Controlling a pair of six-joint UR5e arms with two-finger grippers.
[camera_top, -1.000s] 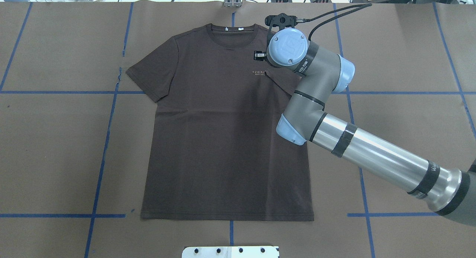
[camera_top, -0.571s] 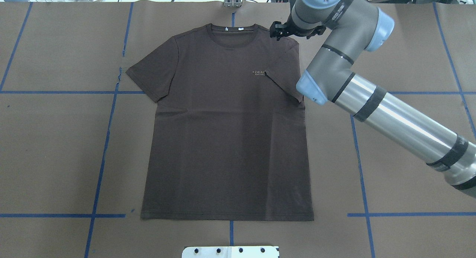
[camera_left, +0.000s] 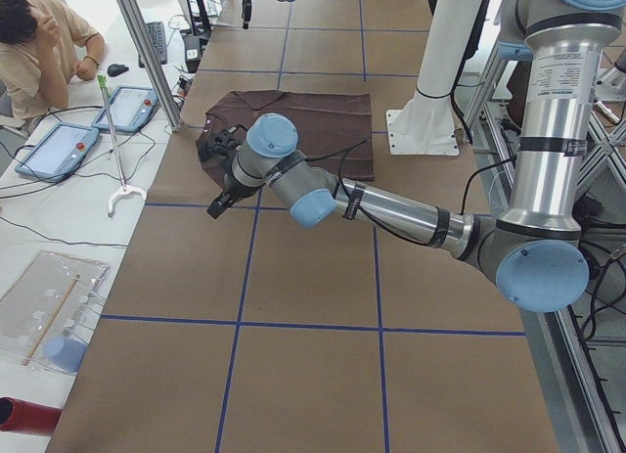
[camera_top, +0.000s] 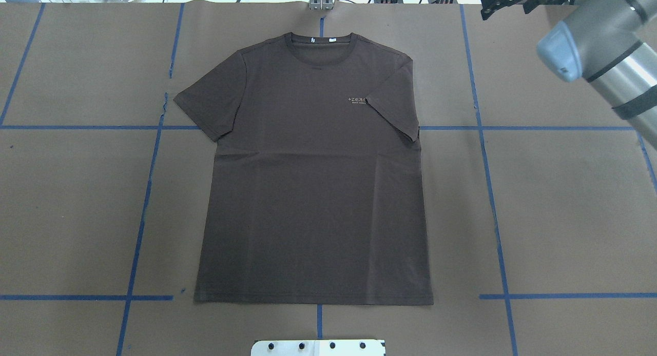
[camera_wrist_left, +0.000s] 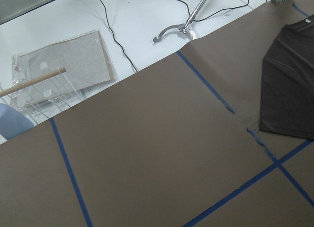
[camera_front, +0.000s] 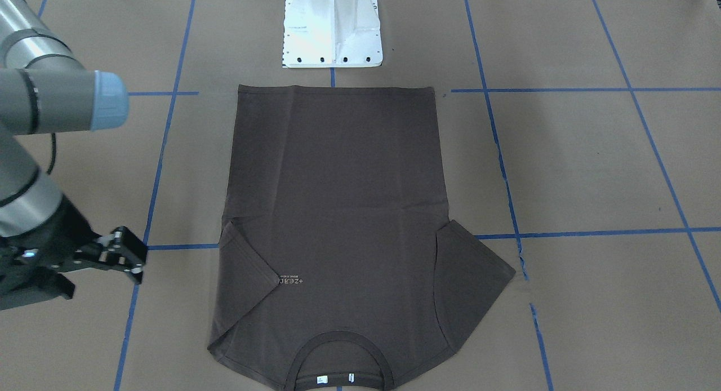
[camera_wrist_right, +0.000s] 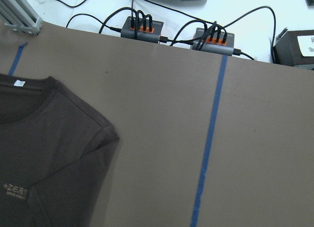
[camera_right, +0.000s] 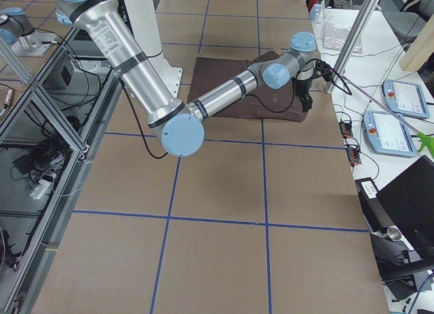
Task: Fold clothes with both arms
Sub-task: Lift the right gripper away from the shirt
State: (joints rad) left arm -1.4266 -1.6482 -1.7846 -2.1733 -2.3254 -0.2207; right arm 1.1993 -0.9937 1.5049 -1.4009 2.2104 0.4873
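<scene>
Looking from the front, I see the T-shirt (camera_front: 338, 199) flat on the table (camera_front: 563, 154), right end effector (camera_front: 139, 265) beside it, jaws spread, empty. Overhead, one sleeve (camera_top: 392, 110) lies folded inward. From the left, I cannot tell the left end effector (camera_left: 213, 208) width.

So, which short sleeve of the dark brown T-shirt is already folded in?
The sleeve on the robot's right side, beside the pale chest lettering; the other sleeve lies spread outward.

brown table cover (camera_top: 564, 202), blue tape grid (camera_top: 491, 202)
</scene>
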